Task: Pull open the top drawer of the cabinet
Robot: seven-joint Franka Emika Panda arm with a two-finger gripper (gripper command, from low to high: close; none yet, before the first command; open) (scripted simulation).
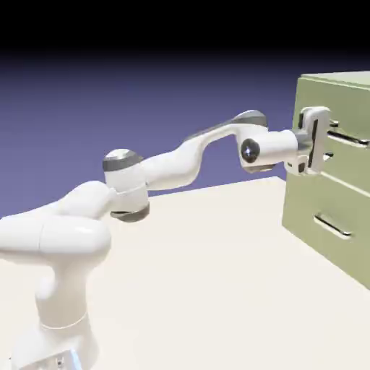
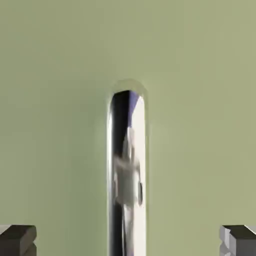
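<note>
The gripper [image 1: 331, 143] is standing spread wide at the top drawer [image 1: 347, 155], its fingertips [image 2: 18, 240] flanking the silver bar handle [image 2: 127, 175] untouched.

pale olive-green cabinet [image 1: 318, 188] stands upright on the table; its top drawer [image 1: 350, 155] sits closed, silver bar handle [image 2: 127, 175] horizontal.

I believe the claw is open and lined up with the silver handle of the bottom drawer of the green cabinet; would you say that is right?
Not quite: the handle belongs to the top drawer, not the bottom one. The exterior view shows the claw level with the upper panel of the cabinet. The rest holds: in the hand view the fingertips stand wide apart on either side of the bar.
</note>
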